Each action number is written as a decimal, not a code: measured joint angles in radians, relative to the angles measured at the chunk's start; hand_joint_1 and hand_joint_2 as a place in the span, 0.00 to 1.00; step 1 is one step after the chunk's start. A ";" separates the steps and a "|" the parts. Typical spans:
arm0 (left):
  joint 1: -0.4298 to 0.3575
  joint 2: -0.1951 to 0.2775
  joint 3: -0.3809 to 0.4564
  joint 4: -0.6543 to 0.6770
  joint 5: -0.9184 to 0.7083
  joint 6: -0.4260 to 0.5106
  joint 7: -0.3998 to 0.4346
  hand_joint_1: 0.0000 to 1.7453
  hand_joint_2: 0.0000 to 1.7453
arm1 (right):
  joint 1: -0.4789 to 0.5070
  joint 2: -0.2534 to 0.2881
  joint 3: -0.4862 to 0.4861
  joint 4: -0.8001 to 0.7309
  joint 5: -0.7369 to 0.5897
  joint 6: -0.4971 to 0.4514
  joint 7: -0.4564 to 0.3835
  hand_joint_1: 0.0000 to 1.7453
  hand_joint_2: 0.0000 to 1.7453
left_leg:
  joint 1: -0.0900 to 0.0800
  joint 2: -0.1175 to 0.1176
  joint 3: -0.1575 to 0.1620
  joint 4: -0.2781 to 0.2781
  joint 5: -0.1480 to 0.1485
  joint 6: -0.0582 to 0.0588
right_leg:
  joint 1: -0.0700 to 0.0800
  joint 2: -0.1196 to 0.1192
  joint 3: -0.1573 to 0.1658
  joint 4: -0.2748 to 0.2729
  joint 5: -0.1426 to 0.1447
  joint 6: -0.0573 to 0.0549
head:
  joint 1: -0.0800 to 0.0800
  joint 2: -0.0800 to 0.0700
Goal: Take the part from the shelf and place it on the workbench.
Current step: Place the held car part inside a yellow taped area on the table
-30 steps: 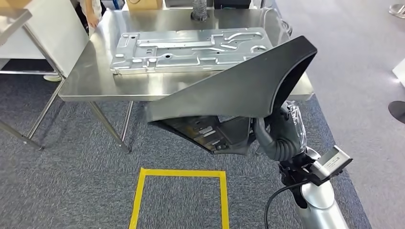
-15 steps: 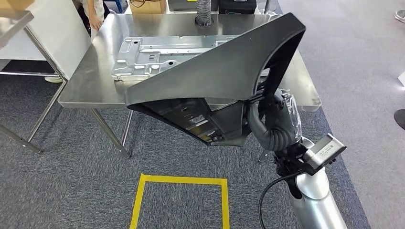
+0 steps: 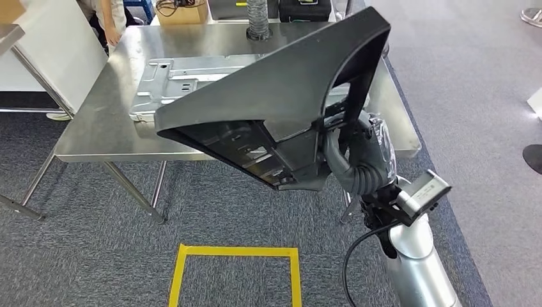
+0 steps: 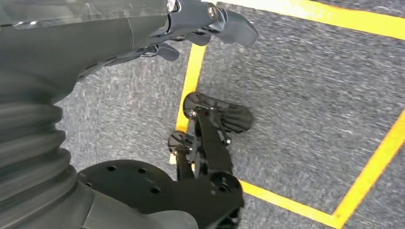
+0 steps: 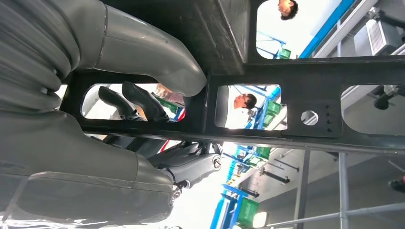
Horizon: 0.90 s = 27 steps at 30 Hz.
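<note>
the right robot hand (image 3: 358, 157) grips the black part (image 3: 281, 89) from underneath: in the right wrist view the thick thumb (image 5: 148, 52) lies over a black rib of the part's frame and dark fingers (image 5: 129, 102) come through an opening, so the part is clamped between them. in the head view the part is held up in the air, tilted, its wide smooth face upward and its ribbed underside w/ small pale labels toward the floor; the writing on the labels is too small to read. the part is above the near edge of the tabletop (image 3: 96, 128), not resting on it. a flat grey metal plate (image 3: 172, 80) lies on the tabletop at approx 10 o'clock from the part. the left robot hand (image 4: 191, 28) hangs over grey carpet w/ yellow tape lines (image 4: 191, 81), holding nothing, fingers open.
</note>
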State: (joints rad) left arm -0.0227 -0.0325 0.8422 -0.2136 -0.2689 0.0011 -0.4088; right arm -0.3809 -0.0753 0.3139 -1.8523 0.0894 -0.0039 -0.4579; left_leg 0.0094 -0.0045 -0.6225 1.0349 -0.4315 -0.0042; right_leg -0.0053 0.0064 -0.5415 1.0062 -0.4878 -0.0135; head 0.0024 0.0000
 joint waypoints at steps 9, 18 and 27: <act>-0.002 0.001 0.004 0.000 -0.017 -0.002 -0.003 0.00 1.00 | 0.018 0.006 -0.004 0.006 0.008 -0.010 -0.014 1.00 1.00 | 0.003 -0.001 0.052 -0.041 -0.015 0.033 | -0.006 -0.001 -0.146 0.265 -0.108 0.040 | 0.003 0.000; -0.003 -0.002 0.005 0.000 -0.024 -0.003 -0.002 0.00 1.00 | 0.030 0.009 -0.007 0.002 0.039 -0.016 -0.023 1.00 1.00 | -0.002 -0.003 0.111 -0.040 -0.081 -0.002 | -0.007 -0.002 -0.086 0.011 0.068 0.019 | -0.002 0.000; 0.001 -0.005 0.015 0.000 -0.025 -0.004 -0.001 0.00 1.00 | -0.015 0.015 -0.010 -0.029 0.097 -0.033 -0.013 1.00 1.00 | 0.006 -0.001 -0.067 0.208 -0.102 -0.028 | -0.008 0.000 -0.017 -0.005 0.022 -0.004 | -0.013 0.000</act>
State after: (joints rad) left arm -0.0218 -0.0374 0.8570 -0.2140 -0.2941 -0.0027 -0.4101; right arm -0.3956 -0.0603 0.3043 -1.8809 0.1860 -0.0370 -0.4710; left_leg 0.0152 -0.0051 -0.6898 1.2425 -0.5337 -0.0324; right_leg -0.0130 0.0059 -0.5582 1.0013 -0.4661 -0.0176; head -0.0104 0.0001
